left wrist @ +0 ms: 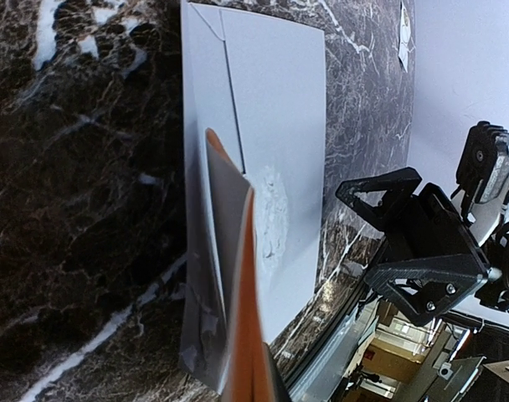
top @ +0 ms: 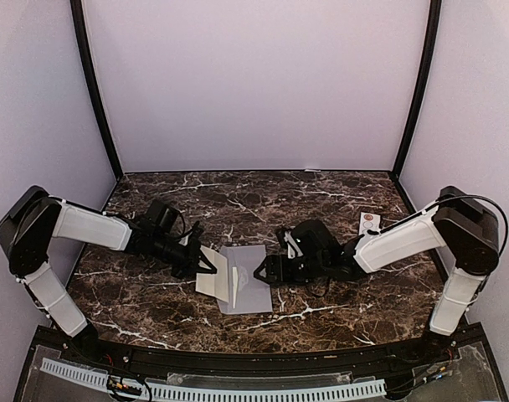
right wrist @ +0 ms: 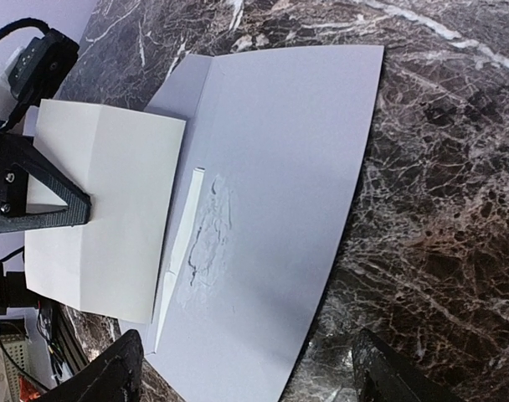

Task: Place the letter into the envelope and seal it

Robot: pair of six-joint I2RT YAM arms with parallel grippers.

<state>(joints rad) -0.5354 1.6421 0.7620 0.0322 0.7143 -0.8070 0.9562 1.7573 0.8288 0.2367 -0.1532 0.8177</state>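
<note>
Bright, diffuse light is given from above. The letter [left wrist: 229,251], between the jaws of the left gripper [top: 206,261], is blurred. Beyond the jaws of the right gripper [top: 261,272], the edges of the envelope [right wrist: 280,167] are seen bowed.

The grey-lavender envelope [top: 250,289] lies flat on the tabletop [top: 154,301], just before the right pincer [top: 263,272], with a crinkled patch at its middle. The white folded letter [top: 211,280] is pinched in the left pincer [top: 208,264] and overlaps the envelope's left edge.
</note>
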